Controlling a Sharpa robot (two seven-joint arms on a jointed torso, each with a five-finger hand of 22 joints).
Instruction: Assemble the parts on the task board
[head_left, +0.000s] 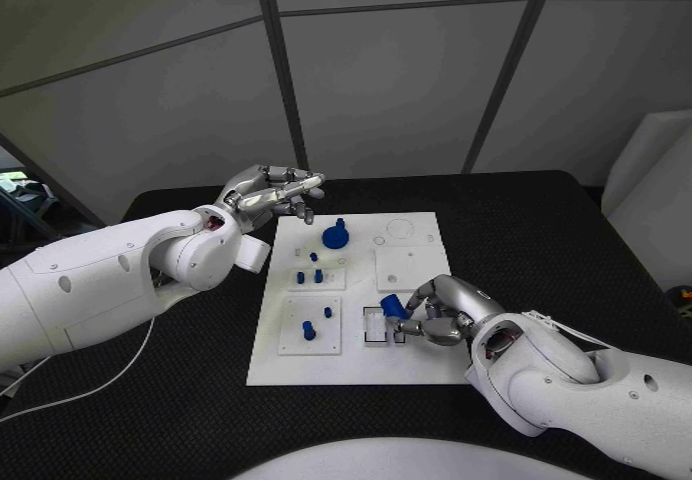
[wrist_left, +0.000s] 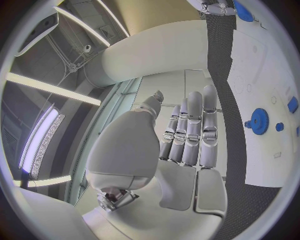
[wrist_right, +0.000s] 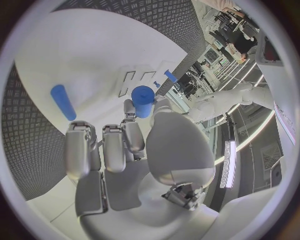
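The white task board (head_left: 411, 365) lies in the middle of the black table. A blue gear (head_left: 335, 237) (wrist_left: 258, 121) stands near its far edge, and several small blue pegs (head_left: 309, 329) stand in the plates on its left half. My right hand (head_left: 444, 312) is over the board's near right part. It pinches a short blue cylinder (head_left: 392, 311) (wrist_right: 142, 100) between thumb and finger, above a black-outlined slot (head_left: 378, 329). Another blue peg (wrist_right: 62, 101) stands on the board beside that hand. My left hand (head_left: 274, 192) (wrist_left: 187, 132) hovers above the board's far left corner, fingers extended and holding nothing.
A white box (head_left: 652, 190) stands at the table's far right edge. A pale cable (head_left: 80, 388) runs over the table at the near left. Bare black table (head_left: 534, 230) lies right of the board.
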